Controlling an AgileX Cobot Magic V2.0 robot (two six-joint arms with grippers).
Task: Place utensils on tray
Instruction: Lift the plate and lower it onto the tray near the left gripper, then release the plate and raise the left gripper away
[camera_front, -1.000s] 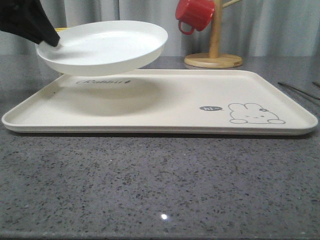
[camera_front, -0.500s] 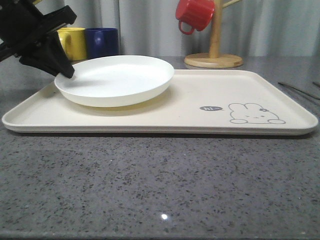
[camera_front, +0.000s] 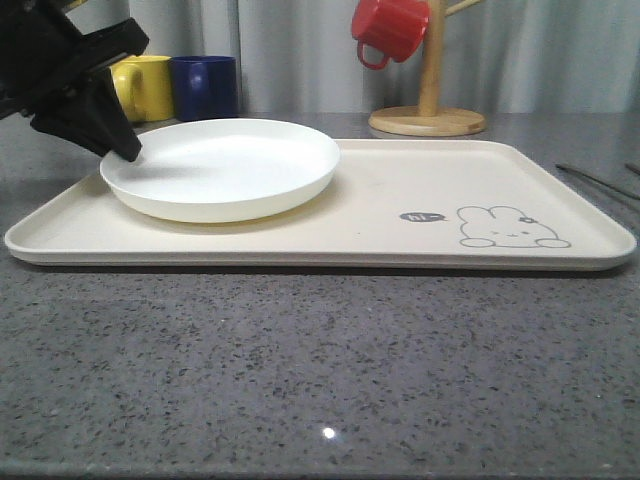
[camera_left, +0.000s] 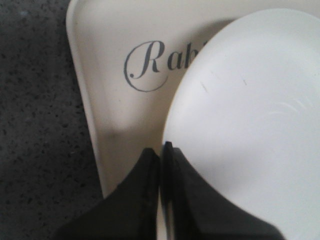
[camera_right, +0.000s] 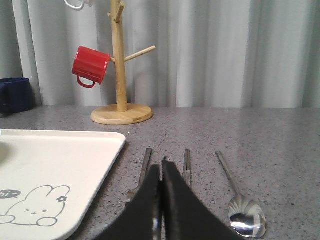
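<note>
Right wrist: spoon (camera_right: 239, 200) handle pts toward curtain, bowl near gripper (camera_right: 161, 167).

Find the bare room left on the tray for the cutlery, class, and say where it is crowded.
The tray is bare from the plate across to its right rim, bearing nothing but the printed rabbit, and along the front strip below the plate. The left end is crowded: the plate sits there with the left gripper at its rim.
</note>
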